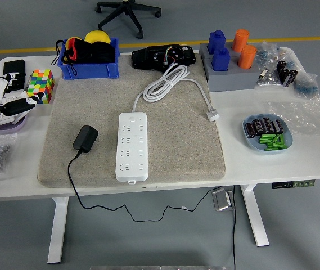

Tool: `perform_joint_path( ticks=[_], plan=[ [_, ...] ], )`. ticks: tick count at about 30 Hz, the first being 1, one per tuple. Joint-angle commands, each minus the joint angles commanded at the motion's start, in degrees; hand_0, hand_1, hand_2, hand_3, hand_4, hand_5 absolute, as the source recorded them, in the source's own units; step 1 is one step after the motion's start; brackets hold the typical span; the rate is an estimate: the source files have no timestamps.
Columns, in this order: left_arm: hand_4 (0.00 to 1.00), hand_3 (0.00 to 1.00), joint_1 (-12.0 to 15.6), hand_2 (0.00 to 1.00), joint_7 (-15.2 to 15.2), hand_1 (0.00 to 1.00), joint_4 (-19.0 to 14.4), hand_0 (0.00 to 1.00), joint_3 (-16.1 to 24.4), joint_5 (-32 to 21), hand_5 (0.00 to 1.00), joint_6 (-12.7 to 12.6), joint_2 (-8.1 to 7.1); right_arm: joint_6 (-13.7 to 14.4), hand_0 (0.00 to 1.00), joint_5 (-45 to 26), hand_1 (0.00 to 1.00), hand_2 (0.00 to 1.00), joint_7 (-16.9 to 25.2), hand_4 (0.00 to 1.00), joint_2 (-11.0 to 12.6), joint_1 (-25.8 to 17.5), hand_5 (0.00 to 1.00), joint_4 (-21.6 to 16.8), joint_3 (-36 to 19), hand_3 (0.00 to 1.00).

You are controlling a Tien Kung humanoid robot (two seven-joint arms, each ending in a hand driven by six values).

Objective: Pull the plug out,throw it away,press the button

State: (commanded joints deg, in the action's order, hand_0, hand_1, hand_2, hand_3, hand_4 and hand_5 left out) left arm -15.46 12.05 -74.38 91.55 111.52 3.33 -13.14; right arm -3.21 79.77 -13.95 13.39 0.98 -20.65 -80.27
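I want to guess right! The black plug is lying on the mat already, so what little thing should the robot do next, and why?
Probably bring the left hand from the table's left edge toward the power strip. The black plug already lies loose beside it, so only the button seems left.

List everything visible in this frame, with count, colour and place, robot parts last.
power strip: 1, white, mat centre, coiled cord behind
adapter: 1, black, mat left, unplugged, cable trailing off the near edge
mat: 1, grey-beige, table centre
bin: 1, blue, far left, holding black, red and yellow items
puzzle cube: 1, multicoloured, left of mat
blocks holder: 1, grey, far right, with blue and orange pieces
plate: 1, light blue, right, with black and green parts
office chair: 1, black, floor beyond table
left hand: 1, white, left edge, relaxed, empty
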Motion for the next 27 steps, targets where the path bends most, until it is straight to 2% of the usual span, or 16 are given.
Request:
perform_joint_path(
  ticks=[27],
  plan=[
    [0.777,0.864,0.0,0.848,0.2,0.804,-0.2,0.815,-0.4,-0.1,0.444,0.0,0.11,-0.1,0.755,0.0,0.705,0.714,0.0,0.762,0.0,-0.1,0.649,0.0,0.2,0.728]
  ],
)
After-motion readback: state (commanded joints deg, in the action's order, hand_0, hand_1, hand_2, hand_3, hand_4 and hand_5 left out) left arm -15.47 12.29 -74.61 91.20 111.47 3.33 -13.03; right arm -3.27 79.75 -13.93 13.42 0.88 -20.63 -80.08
